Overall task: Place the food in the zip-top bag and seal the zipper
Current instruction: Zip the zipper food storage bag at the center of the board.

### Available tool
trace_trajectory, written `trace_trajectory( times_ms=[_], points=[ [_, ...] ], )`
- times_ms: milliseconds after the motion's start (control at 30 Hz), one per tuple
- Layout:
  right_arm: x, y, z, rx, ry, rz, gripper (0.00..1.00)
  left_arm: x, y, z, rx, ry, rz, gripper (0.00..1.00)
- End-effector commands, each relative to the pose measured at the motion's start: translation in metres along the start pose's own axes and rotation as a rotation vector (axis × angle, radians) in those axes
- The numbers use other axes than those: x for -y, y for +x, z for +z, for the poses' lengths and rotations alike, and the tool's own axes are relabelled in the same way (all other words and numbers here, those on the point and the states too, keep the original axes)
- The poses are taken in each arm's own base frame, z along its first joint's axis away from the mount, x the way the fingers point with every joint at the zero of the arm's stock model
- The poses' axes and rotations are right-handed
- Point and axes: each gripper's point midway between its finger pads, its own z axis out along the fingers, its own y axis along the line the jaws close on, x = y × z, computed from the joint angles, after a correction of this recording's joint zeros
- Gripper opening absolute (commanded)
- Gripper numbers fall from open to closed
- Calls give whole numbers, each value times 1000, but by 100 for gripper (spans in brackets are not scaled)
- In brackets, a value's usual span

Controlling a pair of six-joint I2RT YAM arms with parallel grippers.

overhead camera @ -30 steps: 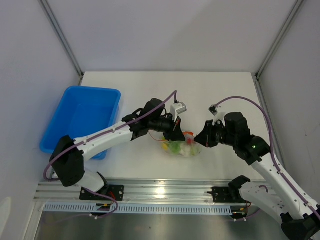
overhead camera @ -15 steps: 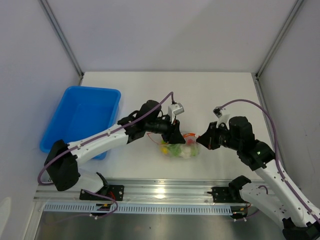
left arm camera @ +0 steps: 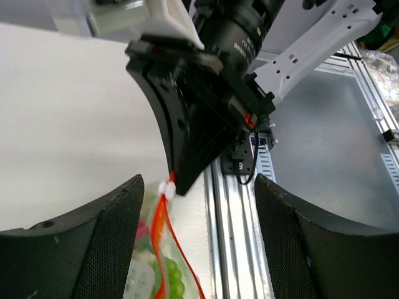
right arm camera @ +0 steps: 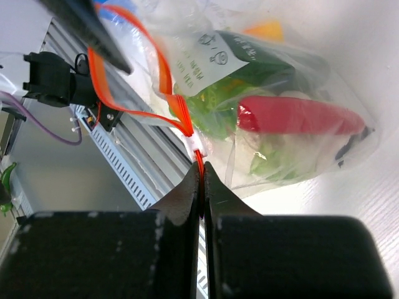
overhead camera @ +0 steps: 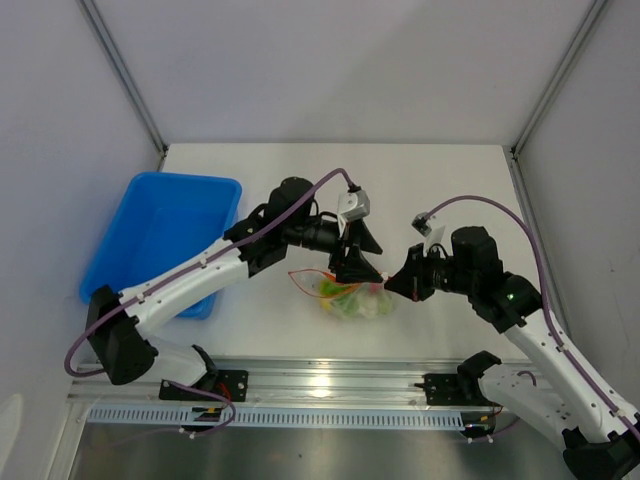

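Near the middle of the counter's (overhead camera: pixel 450 180) near edge lay the zip-top bag (overhead camera: pixel 362 305), its clear plastic crumpled and its mouth turned towards the two arms. Inside it, seen through the plastic, were the dark green cucumber (right arm camera: pixel 269 62), the red chili (right arm camera: pixel 299 115), the leafy vegetable (right arm camera: pixel 218 103), the grape bunch (left arm camera: pixel 169 283) and the orange-yellow piece (right arm camera: pixel 265 29).

The right gripper (right arm camera: pixel 201 171) was pinched tight on the orange-red zipper (right arm camera: pixel 168 87), just behind a small white slider (right arm camera: pixel 194 144). Beyond the slider the strip's two halves spread apart, so that stretch of the mouth stood unsealed.

The left gripper (overhead camera: pixel 360 270) hung over the same strip with its fingers (left arm camera: pixel 81 237) spread wide on either side of it and nothing between them in their hold.

A blue tray (overhead camera: pixel 215 190) sat at the counter's left edge, well apart from the bag.
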Motion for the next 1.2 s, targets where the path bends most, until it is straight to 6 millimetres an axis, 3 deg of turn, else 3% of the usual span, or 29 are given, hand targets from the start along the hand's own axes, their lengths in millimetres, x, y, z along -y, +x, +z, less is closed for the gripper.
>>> trace_trajectory(
  times_ms=[0, 167, 267, 567, 1067, 1167],
  points=[
    [-22, -28, -13, 76, -66, -85, 0, 7, -11, 10, -7, 113, 101, 74],
    [-25, -28, -17, 79, -70, -90, 0, 1, -2, 22, -35, 170, 113, 70],
    [-23, -27, -17, 79, -60, -87, 0, -3, 3, 28, -66, 200, 77, 56],
    [-26, -26, -17, 78, -76, -88, 0, -15, 18, 40, -99, 199, 17, 49],
    [-12, -25, -16, 87, -2, -70, 0, -21, 39, 35, -142, 155, -47, 14],
    [-8, -24, -15, 88, 14, -62, 0, -21, 40, 32, -132, 134, -54, 1]
  ],
)
